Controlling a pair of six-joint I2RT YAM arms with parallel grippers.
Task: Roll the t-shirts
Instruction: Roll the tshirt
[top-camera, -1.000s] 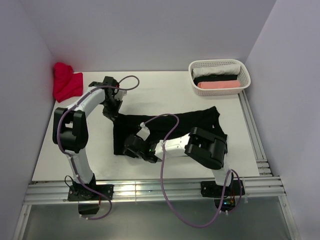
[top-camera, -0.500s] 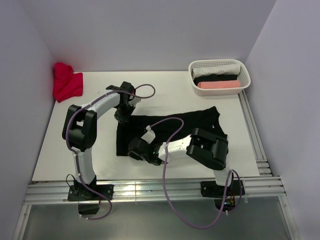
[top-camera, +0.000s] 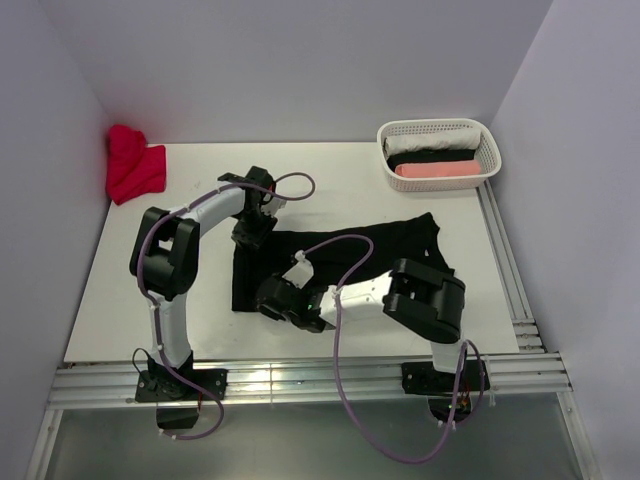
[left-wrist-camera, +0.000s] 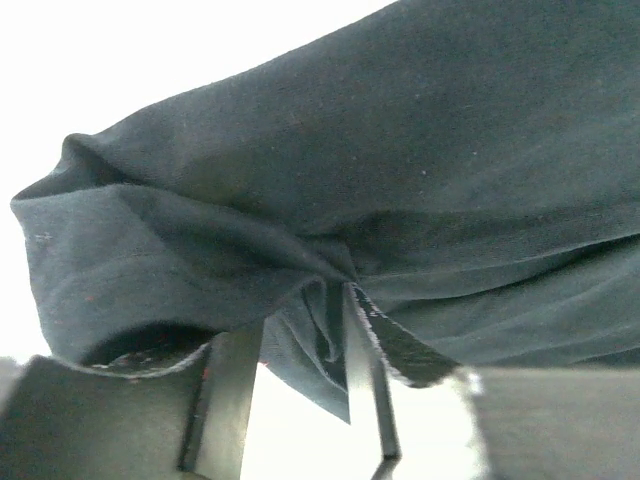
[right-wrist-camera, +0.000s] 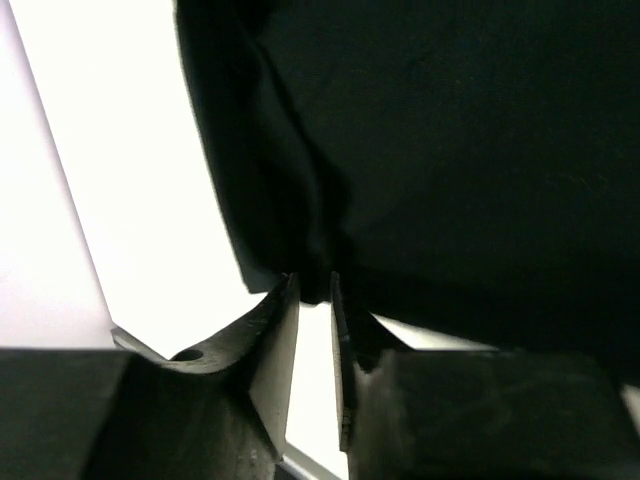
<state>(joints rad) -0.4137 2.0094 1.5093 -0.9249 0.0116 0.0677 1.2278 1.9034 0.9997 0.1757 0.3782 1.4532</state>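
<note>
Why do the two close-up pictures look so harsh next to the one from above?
Top external: even light, sharp black t-shirt on the table. Left wrist: table blown out white, shirt greyish, slightly soft. Right wrist: shirt almost pure black, folds lost against glare.

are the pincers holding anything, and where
Left pincer: nothing, open around the black t-shirt's far corner fold. Right pincer: cannot tell, fingers barely parted at its near corner.
</note>
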